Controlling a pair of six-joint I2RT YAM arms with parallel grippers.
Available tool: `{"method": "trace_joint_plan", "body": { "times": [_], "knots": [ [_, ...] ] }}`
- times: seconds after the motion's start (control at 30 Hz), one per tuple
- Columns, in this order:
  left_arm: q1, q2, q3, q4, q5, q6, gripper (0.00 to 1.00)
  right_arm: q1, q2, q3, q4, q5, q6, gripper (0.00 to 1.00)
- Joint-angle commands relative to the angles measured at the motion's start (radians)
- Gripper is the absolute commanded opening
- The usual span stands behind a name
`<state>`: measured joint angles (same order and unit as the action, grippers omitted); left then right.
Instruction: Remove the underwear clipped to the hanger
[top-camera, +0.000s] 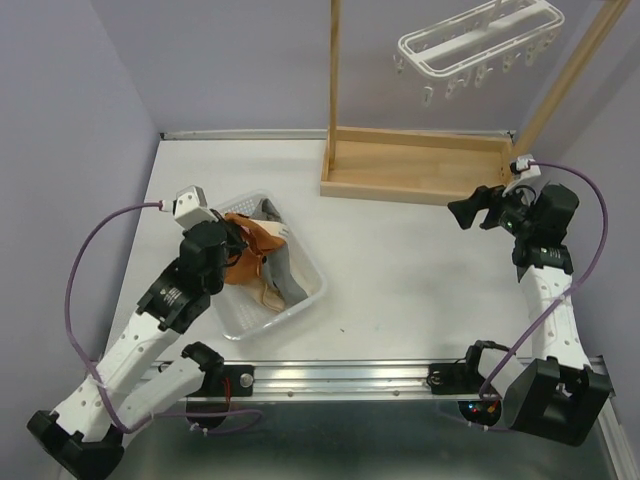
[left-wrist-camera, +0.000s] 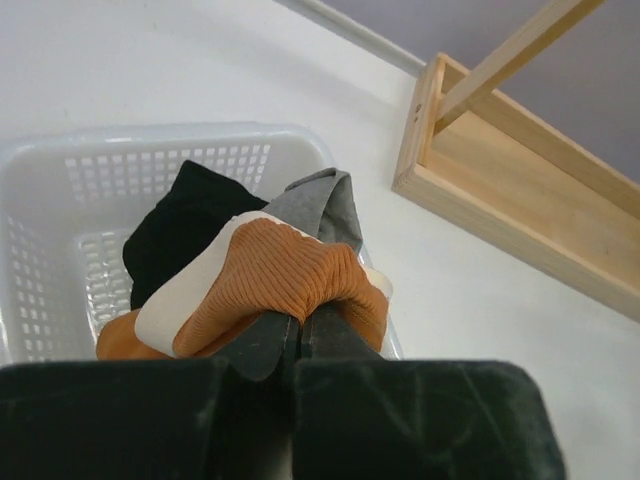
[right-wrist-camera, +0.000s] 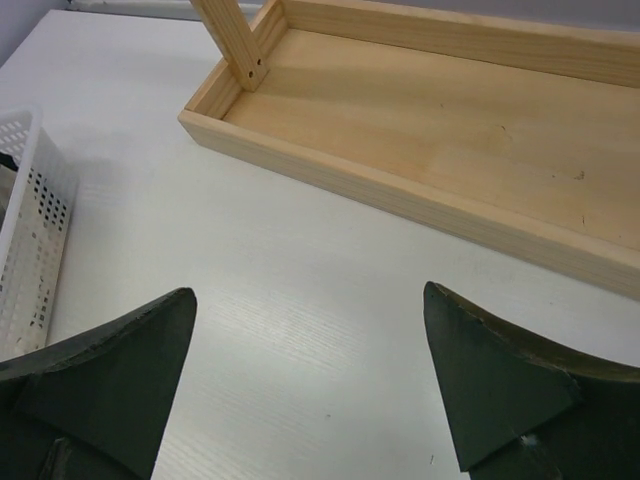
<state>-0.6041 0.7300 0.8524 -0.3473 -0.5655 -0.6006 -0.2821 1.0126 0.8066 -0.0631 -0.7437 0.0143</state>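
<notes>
My left claw (top-camera: 238, 248) hangs over the white basket (top-camera: 300, 305), which stands on the table (top-camera: 400, 280) toward its left edge, between the near and far sides. Its fingers (left-wrist-camera: 262, 345) are pressed together on the rust-orange piece (left-wrist-camera: 285, 265) of underwear. The ribbed cloth bunches over the fingertips and a pale cream band (left-wrist-camera: 190, 285) runs along its border. Beneath it in the basket lie the black piece (left-wrist-camera: 180, 220), against the far wall, and the grey piece (left-wrist-camera: 320, 205), which drapes toward the right rim.

My right claw (top-camera: 478, 210) hovers close to the table's right edge, just in front of the right end of the wooden stand (top-camera: 410, 170). Its jaws are spread wide, and only bare tabletop shows between them.

The stand's shallow tray base lies along the far edge, toward the far-right corner, with posts rising from both ends. The white hanger (top-camera: 480, 45) hangs high above that base with its rows of small clips dangling. It is well apart from both claws and from the basket.
</notes>
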Motion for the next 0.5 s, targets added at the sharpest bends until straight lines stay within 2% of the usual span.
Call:
{"method": "trace_joint_plan", "body": {
  "times": [0.0, 0.07, 0.2, 0.3, 0.4, 0.43, 0.47],
  "knots": [
    [0.128, 0.006, -0.145, 0.140, 0.191, -0.146, 0.00, -0.006, -0.045, -0.014, -0.026, 0.023, -0.027, 1.00],
    [0.176, 0.037, -0.234, 0.206, 0.303, -0.195, 0.00, -0.006, -0.054, -0.011, -0.046, 0.035, -0.030, 1.00],
    [0.269, 0.126, -0.325, 0.235, 0.375, -0.293, 0.00, -0.006, -0.078, -0.009, -0.076, 0.082, -0.025, 1.00],
    [0.283, 0.164, -0.334, 0.234, 0.391, -0.306, 0.02, -0.006, -0.088, -0.009, -0.090, 0.098, -0.022, 1.00],
    [0.293, 0.187, -0.319, 0.212, 0.389, -0.297, 0.26, -0.006, -0.101, -0.012, -0.101, 0.110, -0.024, 1.00],
    [0.294, 0.180, -0.313, 0.206, 0.389, -0.294, 0.42, -0.006, -0.111, -0.015, -0.107, 0.116, -0.025, 1.00],
    [0.296, 0.174, -0.308, 0.203, 0.389, -0.291, 0.50, -0.006, -0.112, -0.015, -0.110, 0.118, -0.028, 1.00]
  ]
}}
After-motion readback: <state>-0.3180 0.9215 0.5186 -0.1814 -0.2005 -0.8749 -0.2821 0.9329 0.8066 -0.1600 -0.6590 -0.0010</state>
